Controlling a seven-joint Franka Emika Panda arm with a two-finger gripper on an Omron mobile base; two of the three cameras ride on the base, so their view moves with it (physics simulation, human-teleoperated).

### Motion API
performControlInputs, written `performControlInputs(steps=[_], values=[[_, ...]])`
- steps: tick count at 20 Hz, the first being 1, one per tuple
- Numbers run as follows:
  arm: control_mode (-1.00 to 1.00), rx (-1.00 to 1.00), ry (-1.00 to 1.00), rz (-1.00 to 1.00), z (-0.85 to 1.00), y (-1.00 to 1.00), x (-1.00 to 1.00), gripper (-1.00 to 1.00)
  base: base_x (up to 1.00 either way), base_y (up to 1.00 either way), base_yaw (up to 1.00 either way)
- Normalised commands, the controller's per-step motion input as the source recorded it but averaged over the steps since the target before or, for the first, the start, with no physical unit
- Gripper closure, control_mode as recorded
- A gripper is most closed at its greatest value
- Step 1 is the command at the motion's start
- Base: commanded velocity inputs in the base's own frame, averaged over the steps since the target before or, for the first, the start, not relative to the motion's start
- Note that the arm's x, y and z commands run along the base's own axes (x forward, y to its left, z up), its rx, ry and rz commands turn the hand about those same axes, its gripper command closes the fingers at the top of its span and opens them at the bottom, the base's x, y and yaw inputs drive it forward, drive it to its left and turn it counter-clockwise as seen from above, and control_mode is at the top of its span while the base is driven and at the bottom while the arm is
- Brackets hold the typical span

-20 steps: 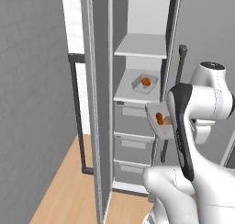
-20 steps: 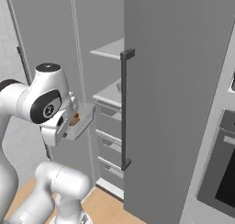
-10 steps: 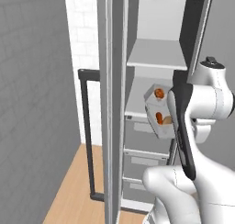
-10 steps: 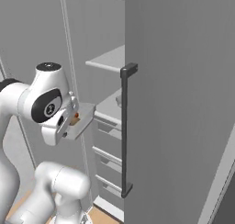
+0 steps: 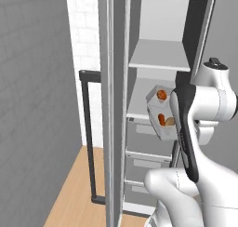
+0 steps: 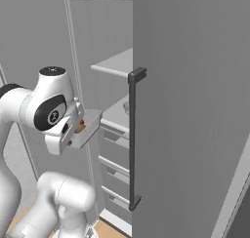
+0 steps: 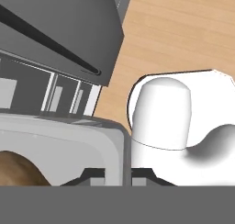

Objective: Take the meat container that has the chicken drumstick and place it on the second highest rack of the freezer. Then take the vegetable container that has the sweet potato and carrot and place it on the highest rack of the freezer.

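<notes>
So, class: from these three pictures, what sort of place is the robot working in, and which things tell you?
Probably a kitchen, at an open freezer: pale shelves above, stacked grey drawers below, a wooden floor, and a food container holding a carrot.

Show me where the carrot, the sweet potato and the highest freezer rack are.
carrot (image 5: 161,119), left base view, on its bright orange top.
sweet potato (image 5: 170,122), left base view, on its tan side beside the carrot.
highest rack (image 5: 160,55), left base view, on the shelf's flat top.
</notes>
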Motion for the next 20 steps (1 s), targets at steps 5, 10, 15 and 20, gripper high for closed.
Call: performControlInputs(steps=[5,10,15,20], values=[[1.00,0.00,0.00,0.00,0.00,0.00,0.00,1.00,0.35,0.52,-0.09],[1.00,0.00,0.00,0.00,0.00,0.00,0.00,1.00,0.32,0.56,-0.11],[1.00,0.00,0.00,0.00,0.00,0.00,0.00,1.00,0.15,0.11,-0.03],[-1.00,0.00,-0.01,0.00,0.02,0.00,-0.01,1.00,0.01,0.00,0.00]])
